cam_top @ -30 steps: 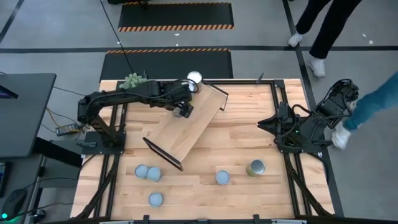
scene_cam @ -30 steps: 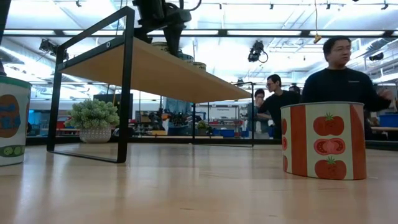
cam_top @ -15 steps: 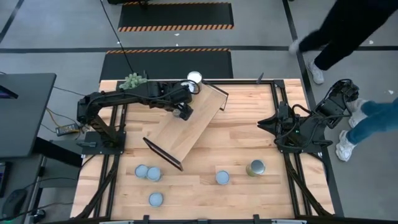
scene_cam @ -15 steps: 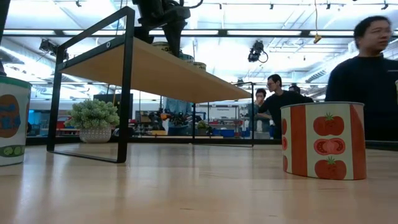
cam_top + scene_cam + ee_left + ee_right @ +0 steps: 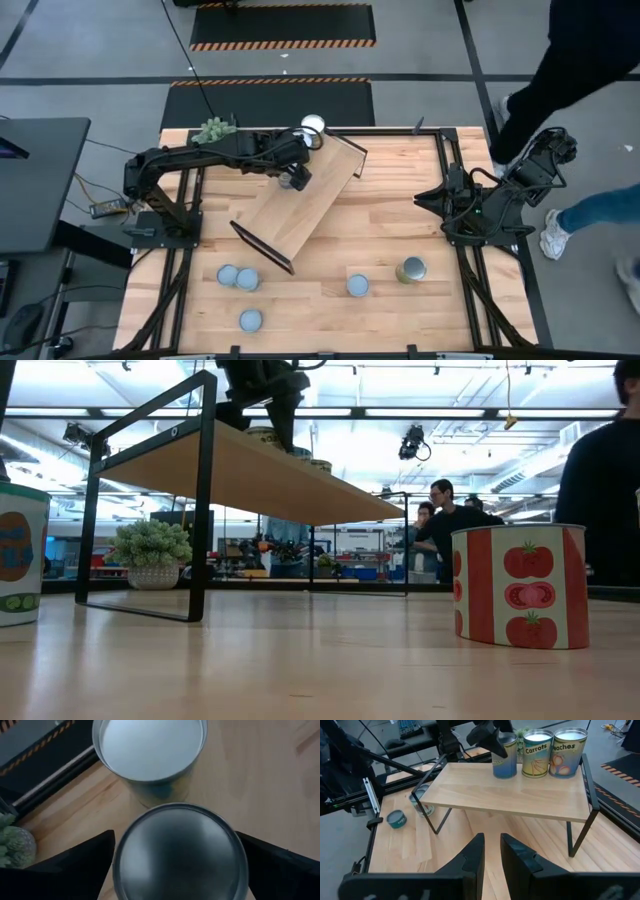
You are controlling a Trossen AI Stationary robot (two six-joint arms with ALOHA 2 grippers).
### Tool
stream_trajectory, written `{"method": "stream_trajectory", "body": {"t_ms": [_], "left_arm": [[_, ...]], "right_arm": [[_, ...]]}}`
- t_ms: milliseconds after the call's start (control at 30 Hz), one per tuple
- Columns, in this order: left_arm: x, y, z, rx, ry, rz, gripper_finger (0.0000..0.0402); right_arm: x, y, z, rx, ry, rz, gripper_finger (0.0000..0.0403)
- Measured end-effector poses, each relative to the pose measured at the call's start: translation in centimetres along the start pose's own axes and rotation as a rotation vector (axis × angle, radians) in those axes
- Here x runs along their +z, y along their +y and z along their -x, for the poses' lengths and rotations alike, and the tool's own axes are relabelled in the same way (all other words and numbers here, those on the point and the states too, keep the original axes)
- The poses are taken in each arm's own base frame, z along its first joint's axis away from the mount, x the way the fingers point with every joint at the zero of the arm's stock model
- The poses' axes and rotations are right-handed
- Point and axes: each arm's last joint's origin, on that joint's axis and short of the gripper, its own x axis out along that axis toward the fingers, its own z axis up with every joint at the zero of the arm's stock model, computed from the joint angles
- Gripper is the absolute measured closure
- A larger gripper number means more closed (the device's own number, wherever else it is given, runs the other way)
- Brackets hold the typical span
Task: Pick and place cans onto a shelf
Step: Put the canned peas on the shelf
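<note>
The light-wood shelf [image 5: 300, 205] stands slantwise on the table on its black frame ends [image 5: 200, 500]. Three cans stand in a row at its far end: a blue one [image 5: 504, 760], one marked Carrots [image 5: 537, 752] and one marked Peaches [image 5: 568, 752]. My left gripper [image 5: 290, 178] is over the blue can [image 5: 180, 852] and open around it. The white-topped Carrots can [image 5: 150, 750] stands just beyond. Several cans stand on the near table [image 5: 247, 280]. My right gripper [image 5: 492, 855] waits, slightly open and empty, at the table's right [image 5: 450, 200]. My left gripper is open around the blue can's top, one finger [image 5: 75, 865] on each side. The fingers come from above, pointing down. The can stands upright with its bottom on the shelf board [image 5: 510, 795].
A spiky green plant [image 5: 213, 129] stands at the table's far left corner. A tomato can [image 5: 518, 585] and another can [image 5: 20, 555] stand close to the low camera. People stand and walk beyond the table's right and far sides [image 5: 580, 60].
A person has walked past beyond the table's far right corner. My arms and the cans have kept their places.
</note>
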Motion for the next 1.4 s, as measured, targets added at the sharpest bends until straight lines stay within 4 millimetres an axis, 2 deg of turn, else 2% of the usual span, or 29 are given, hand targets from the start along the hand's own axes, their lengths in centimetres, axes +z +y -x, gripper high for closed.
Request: {"method": "stream_trajectory", "body": {"t_ms": [300,633,1067,1233,1400], "left_arm": [[0.1,0.1,0.0,0.021,-0.016,-0.122,0.0003],[0.7,0.7,-0.3,0.025,-0.030,-0.176,0.0003],[1.1,0.4,-0.3,0.000,-0.070,-0.227,0.0003],[1.4,0.7,0.7,0.023,-0.114,-0.240,0.0003],[2.9,1.1,3.1,0.043,-0.221,-0.278,0.0003]], "right_arm": [[0.0,0.0,0.0,0.000,0.000,0.000,0.0334],[0.0,0.0,0.0,0.000,0.000,0.006,0.0334],[0.0,0.0,0.0,0.000,0.000,0.003,0.0334],[0.0,0.0,0.0,0.004,0.004,0.001,0.0334],[0.0,0.0,0.0,-0.001,0.002,0.010,0.0334]]}}
